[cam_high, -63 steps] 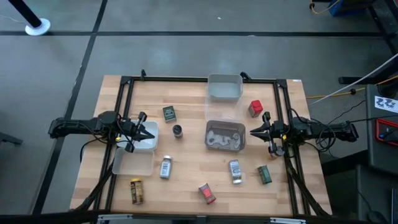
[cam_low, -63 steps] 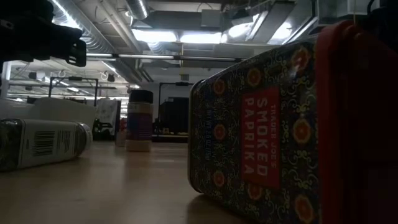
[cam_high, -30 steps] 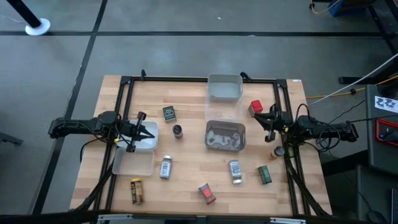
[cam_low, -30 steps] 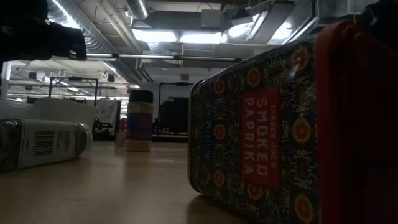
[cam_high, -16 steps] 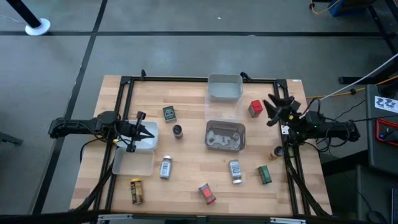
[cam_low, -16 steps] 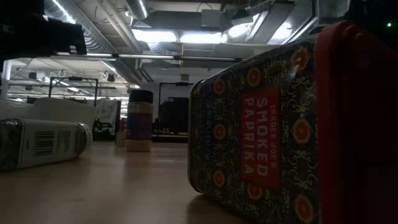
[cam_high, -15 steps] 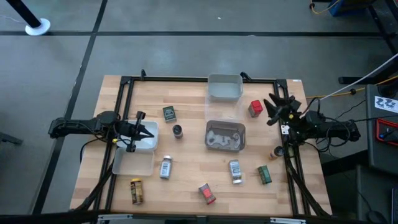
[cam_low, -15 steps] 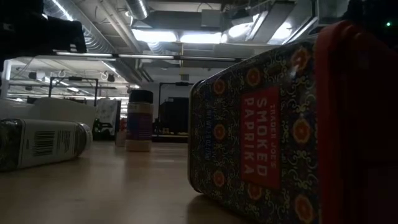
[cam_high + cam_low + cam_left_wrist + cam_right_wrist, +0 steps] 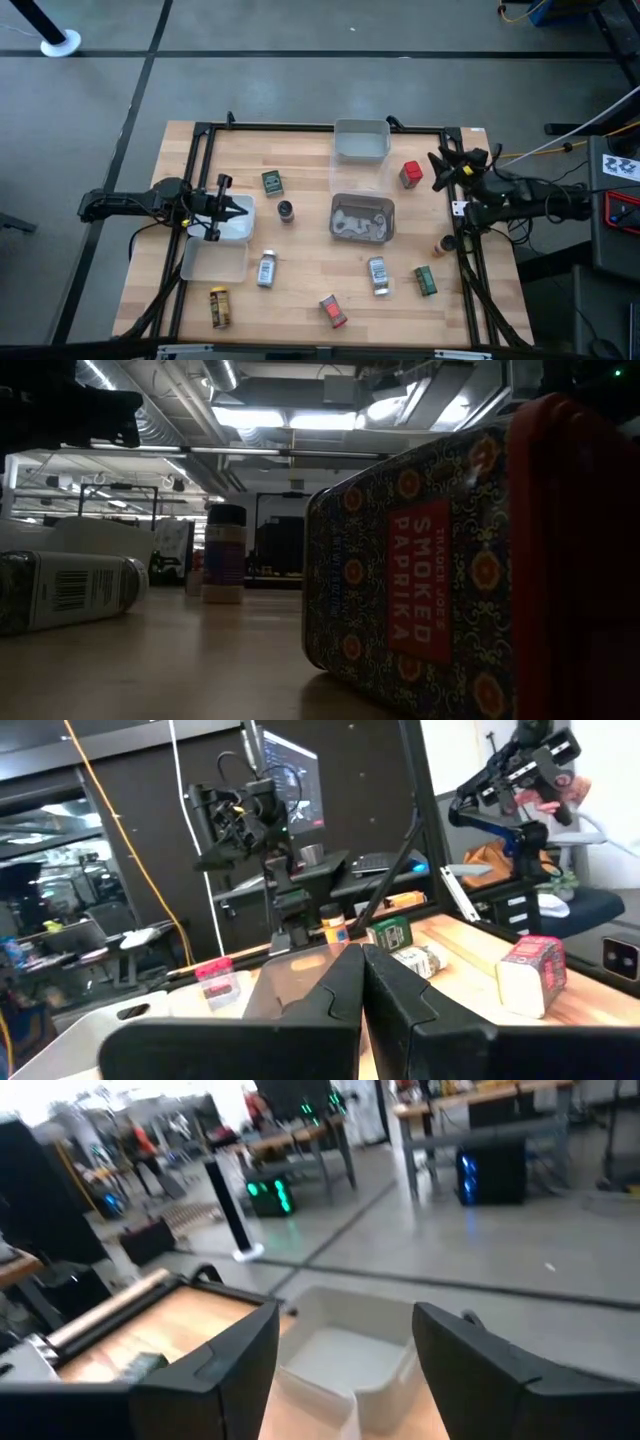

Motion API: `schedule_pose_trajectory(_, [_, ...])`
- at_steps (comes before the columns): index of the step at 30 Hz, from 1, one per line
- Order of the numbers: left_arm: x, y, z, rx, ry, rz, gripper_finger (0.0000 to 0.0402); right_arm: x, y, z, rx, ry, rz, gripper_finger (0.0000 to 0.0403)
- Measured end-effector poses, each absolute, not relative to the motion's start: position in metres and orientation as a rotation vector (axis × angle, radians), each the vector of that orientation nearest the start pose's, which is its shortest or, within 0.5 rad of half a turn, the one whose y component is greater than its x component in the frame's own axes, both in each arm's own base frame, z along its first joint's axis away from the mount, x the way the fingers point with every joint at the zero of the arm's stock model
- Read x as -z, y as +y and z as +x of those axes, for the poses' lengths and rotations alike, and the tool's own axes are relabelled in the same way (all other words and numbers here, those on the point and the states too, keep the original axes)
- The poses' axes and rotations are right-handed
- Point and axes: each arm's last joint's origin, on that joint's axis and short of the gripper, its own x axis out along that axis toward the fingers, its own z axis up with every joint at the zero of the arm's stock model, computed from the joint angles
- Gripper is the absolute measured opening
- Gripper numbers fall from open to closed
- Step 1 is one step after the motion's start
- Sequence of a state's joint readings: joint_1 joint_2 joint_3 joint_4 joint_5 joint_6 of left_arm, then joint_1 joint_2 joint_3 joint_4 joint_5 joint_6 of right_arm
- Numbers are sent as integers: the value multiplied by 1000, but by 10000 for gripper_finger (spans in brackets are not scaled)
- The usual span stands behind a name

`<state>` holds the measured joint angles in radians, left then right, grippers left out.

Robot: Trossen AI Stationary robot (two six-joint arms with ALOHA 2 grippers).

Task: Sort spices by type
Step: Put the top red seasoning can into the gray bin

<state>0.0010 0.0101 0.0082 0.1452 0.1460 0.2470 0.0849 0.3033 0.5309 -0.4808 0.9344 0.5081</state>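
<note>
The spices lie scattered on the wooden table: a green tin (image 9: 272, 182), a small dark jar (image 9: 286, 210), two silver jars (image 9: 266, 268) (image 9: 377, 275), a yellow jar (image 9: 219, 307), two red boxes (image 9: 333, 311) (image 9: 410, 175), a second green tin (image 9: 426, 281) and an orange-brown jar (image 9: 441, 245). My left gripper (image 9: 243, 210) (image 9: 360, 958) is shut and empty over a clear tray (image 9: 228, 228) at the left. My right gripper (image 9: 438, 170) (image 9: 345, 1380) stands open and empty, raised beside the far red box.
Two clear trays stand mid-table, one at the far edge (image 9: 361, 140) and one with something pale in it (image 9: 362, 217). Another tray (image 9: 213, 262) lies at the left. A black frame rail (image 9: 320, 127) borders the table. In the low view a paprika tin (image 9: 400, 590) stands close to the camera.
My right gripper has risen from beside the middle tray, swung toward the table's far edge and right, rolled at the wrist and opened. No spice has moved.
</note>
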Motion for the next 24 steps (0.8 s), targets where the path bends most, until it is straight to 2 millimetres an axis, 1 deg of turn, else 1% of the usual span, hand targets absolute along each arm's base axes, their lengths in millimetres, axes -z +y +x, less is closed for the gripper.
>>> schedule_pose_trajectory(6, [-180,-4,97,126,-160,253,0,-275,-16,84,920,109,382,232])
schedule_pose_trajectory(9, [-180,-4,96,125,-160,252,0,-270,-16,90,937,152,397,232])
schedule_pose_trajectory(12, [-180,-4,96,124,-160,255,0,-264,-19,96,992,189,428,232])
schedule_pose_trajectory(17, [-179,-4,97,124,-153,254,0,-252,-34,107,1065,322,489,232])
schedule_pose_trajectory(24, [-179,-4,97,124,-153,252,0,-233,-65,120,1129,523,655,232])
